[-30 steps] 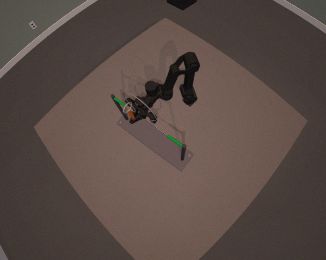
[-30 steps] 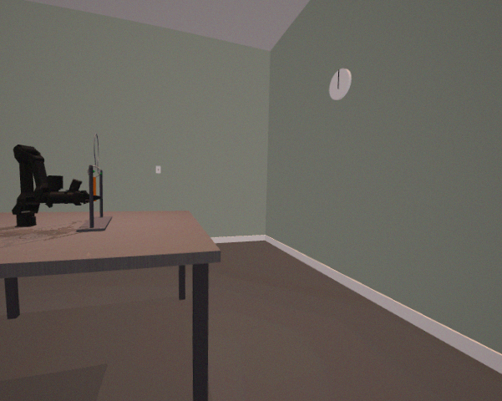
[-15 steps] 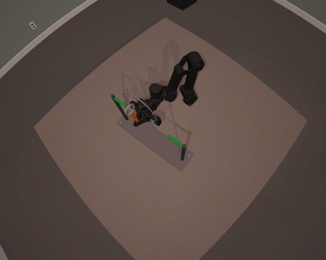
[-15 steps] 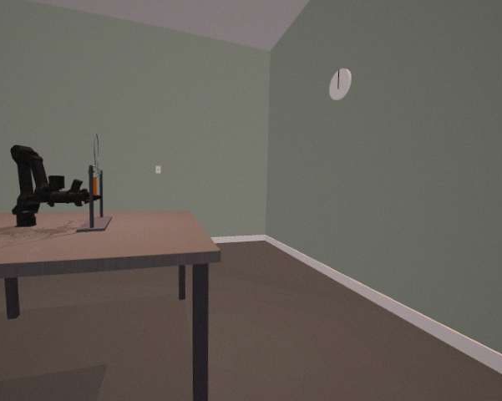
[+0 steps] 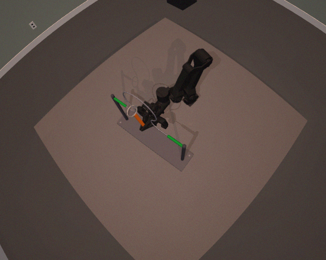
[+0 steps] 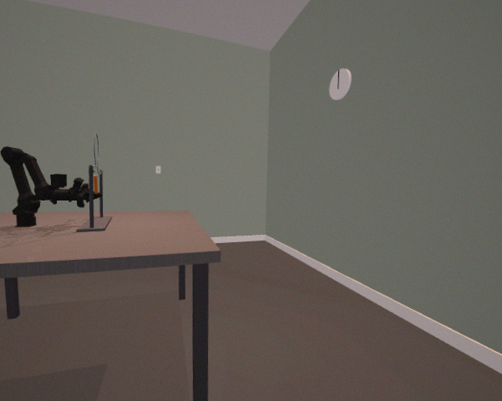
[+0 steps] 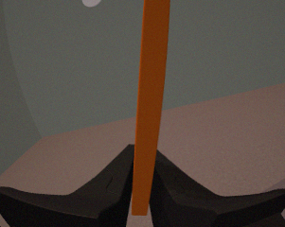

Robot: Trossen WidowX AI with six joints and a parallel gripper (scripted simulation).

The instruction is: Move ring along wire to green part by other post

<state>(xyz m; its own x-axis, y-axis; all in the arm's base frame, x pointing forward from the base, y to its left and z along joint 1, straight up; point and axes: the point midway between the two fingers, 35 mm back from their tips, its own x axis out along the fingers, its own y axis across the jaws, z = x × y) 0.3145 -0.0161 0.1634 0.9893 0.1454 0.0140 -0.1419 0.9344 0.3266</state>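
Note:
The orange handle [image 5: 139, 119] [image 6: 95, 185] [image 7: 151, 82] stands upright between my gripper's [image 5: 144, 123] [image 6: 88, 194] [image 7: 142, 151] fingers, which are shut on its lower end. The pale ring [image 5: 134, 105] at its top sits around the wire, just past the inner end of the left green part [image 5: 120, 102], near the left post [image 5: 125, 112]. I cannot tell if the ring touches the wire. The thin grey wire [image 5: 142, 98] [image 6: 95, 146] loops up and then runs down to the right green part [image 5: 174, 141] at the other post [image 5: 182, 153]. In the wrist view the ring is out of frame.
Both posts stand on a grey baseplate [image 5: 160, 152] [image 6: 103, 223] on the brown table [image 5: 81, 156] [image 6: 147, 241]. My arm's base [image 5: 191, 98] [image 6: 25, 217] is behind the wire. A black box [image 5: 181, 3] sits on the floor beyond the table.

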